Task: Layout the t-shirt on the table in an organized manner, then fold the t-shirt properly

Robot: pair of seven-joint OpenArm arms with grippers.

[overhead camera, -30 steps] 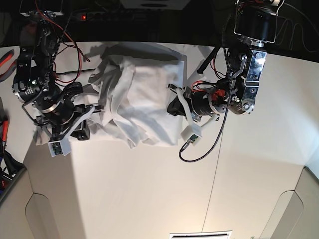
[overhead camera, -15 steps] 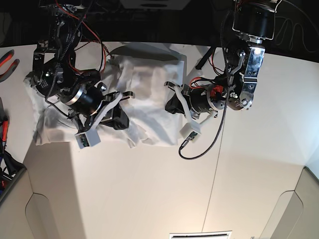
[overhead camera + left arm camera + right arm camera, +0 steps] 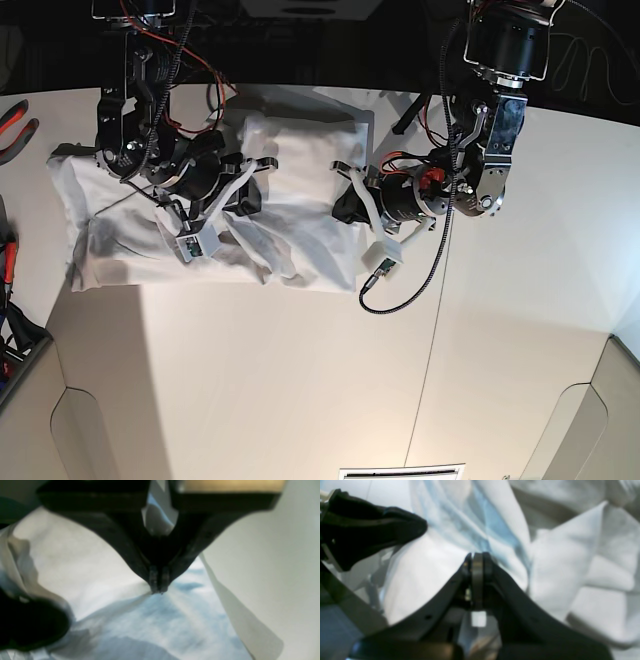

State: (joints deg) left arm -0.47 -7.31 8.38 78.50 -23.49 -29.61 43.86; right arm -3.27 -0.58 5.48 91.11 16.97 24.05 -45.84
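White table under me, both hands pinching the t-shirt, left hand should stay almost still while the right hand moves, I judge.

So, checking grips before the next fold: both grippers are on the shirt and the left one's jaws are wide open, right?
Not quite. The left gripper has its jaws shut, tips together on the shirt, as the left wrist view shows. Both grippers are on the shirt.

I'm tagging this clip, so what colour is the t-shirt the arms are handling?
Plain white, no print; the t-shirt shows best in the base view.
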